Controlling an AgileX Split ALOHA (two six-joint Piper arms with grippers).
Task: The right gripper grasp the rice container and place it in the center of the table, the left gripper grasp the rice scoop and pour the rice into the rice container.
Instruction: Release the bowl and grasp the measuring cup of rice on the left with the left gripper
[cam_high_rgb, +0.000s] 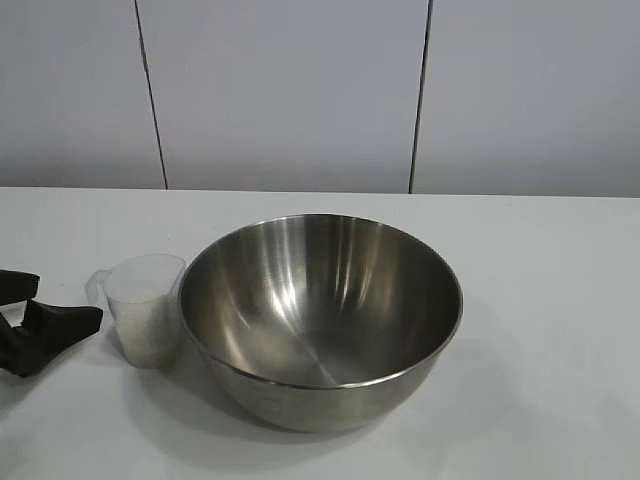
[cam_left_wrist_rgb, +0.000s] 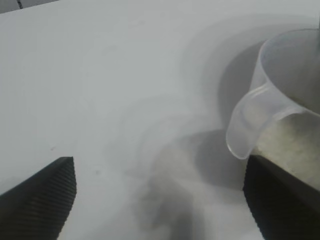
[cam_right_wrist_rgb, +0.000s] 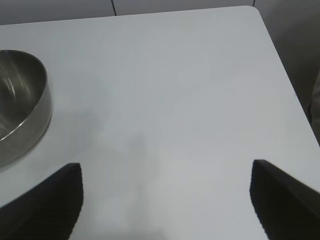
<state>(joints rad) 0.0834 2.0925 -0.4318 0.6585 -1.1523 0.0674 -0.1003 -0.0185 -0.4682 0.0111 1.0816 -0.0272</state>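
One steel rice container (cam_high_rgb: 320, 320) sits mid-worktop (cam_high_rgb: 540, 300). One rice scoop (cam_high_rgb: 147, 308) holding rice (cam_left_wrist_rgb: 292, 145) stands touching its left side. The left end effector (cam_high_rgb: 40, 318), fingers spread, is just left of the scoop's handle. The right end effector (cam_right_wrist_rgb: 167, 200) hovers open, right of the container. No writing is legible.

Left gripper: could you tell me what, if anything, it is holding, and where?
Nothing: the left gripper is open beside the rice scoop, near its handle.
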